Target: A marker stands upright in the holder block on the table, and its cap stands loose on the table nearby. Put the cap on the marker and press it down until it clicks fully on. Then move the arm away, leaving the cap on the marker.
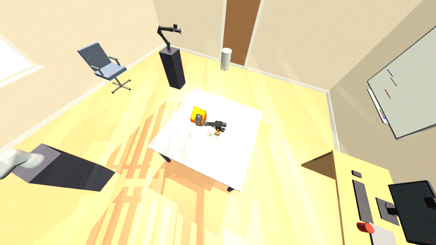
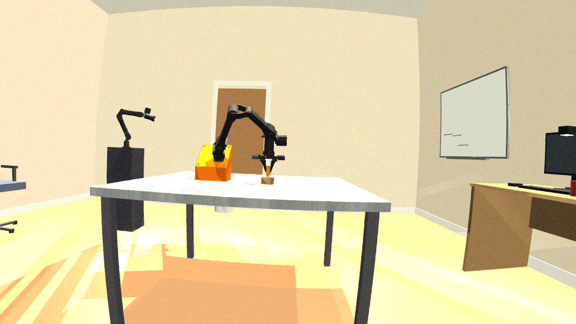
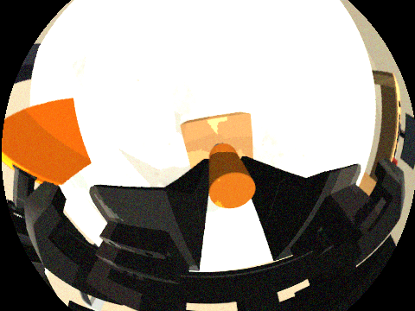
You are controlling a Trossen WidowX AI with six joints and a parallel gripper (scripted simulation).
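My gripper [image 1: 218, 130] [image 2: 268, 168] [image 3: 225, 162] points down and is shut on the orange cap [image 2: 267, 170] [image 3: 232, 190], which is upright between the fingertips. The tan holder block [image 1: 217, 133] [image 2: 267, 181] [image 3: 220, 130] stands on the white table [image 1: 237, 158] [image 2: 241, 200] [image 3: 259, 65] directly below the cap. The cap's lower end is just above the block, where the marker stands. The marker is almost wholly hidden by the cap and fingers. I cannot tell whether the cap is fully seated on it.
The yellow and orange arm base [image 1: 198, 112] [image 2: 212, 173] [image 3: 47, 138] stands on the table to the left of the block. A desk [image 1: 350, 195] [image 2: 495, 233] is off to the right, and a black pedestal [image 1: 173, 68] [image 2: 125, 169] with another arm is behind left.
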